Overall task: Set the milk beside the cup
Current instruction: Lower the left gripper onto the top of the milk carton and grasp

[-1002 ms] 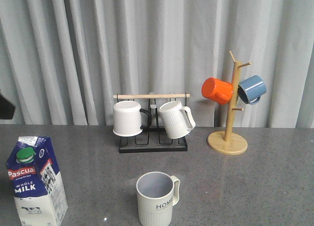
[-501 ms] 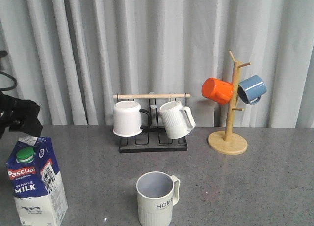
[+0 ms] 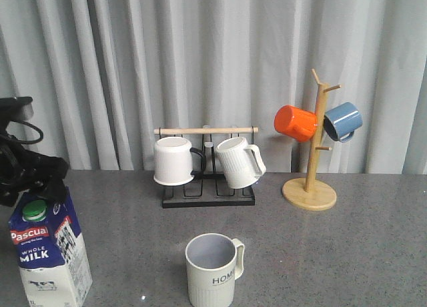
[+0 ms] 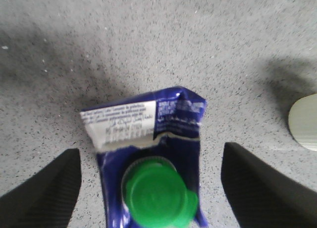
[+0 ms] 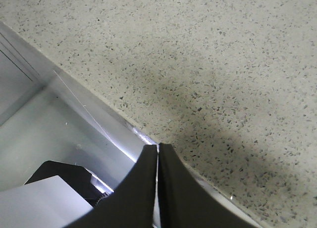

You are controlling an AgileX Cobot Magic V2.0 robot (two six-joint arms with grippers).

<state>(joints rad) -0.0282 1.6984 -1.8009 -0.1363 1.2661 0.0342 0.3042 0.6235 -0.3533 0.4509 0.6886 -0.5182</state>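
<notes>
The milk carton (image 3: 48,252) is parked upright at the near left corner of the grey speckled surface (image 3: 347,253), well apart from the HOME mug (image 3: 212,269), which sits near the middle front with its handle turned to the right. So the carton has not been placed next to anything yet — the job looks to be at the reach-and-grab stage. The left pincer (image 4: 148,188) is hung right above the gable top, released and spread wide, with a dark finger (image 4: 42,193) seen on either side of the green cap (image 4: 159,198) and clear grey gaps between them and the carton; nothing is being touched as far as can be told. That straddle probably makes sense: a tall narrow box is best caught across its flat sides, and lining up from above first keeps it from being knocked over. In the front view the left arm (image 3: 27,167) is seen only as a dark bulk just behind and above the carton. The right pincer (image 5: 158,188) is clenched on nothing, fingers pressed together, and is held off over a pale edge away from the action, likely so it stays out of the way. Further back, a black rack (image 3: 208,187) carries a plain white mug (image 3: 175,160) and a ribbed white one (image 3: 239,161), and a wooden mug tree (image 3: 312,153) holds an orange mug (image 3: 295,123) and a blue mug (image 3: 343,121) — none of it is in the carton's likely path.
</notes>
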